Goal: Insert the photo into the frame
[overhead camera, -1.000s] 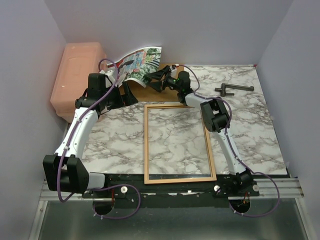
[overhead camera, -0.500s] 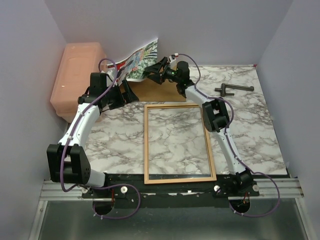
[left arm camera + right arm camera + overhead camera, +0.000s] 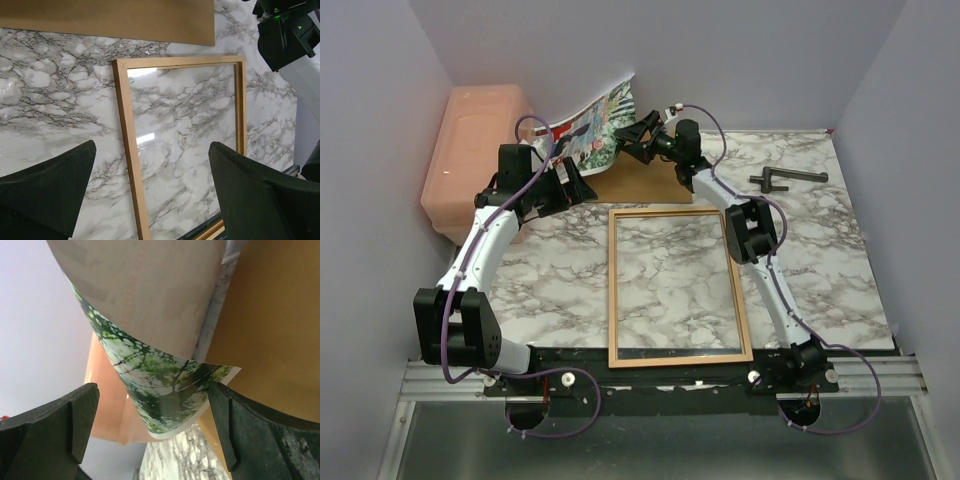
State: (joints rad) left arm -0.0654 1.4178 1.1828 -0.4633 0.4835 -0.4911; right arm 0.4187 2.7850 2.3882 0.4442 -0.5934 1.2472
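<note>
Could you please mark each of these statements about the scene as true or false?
1. The frame lies flat on the table with no photo in it. True.
2. The photo lies flat on the board. False: it is curled and raised at the far left of the table.
3. Both the left gripper and the right gripper are open. True.
4. The left gripper holds the frame. False: its fingers stand wide apart above the frame with nothing between them.
5. A dark tool lies at the far right of the table. True.
</note>
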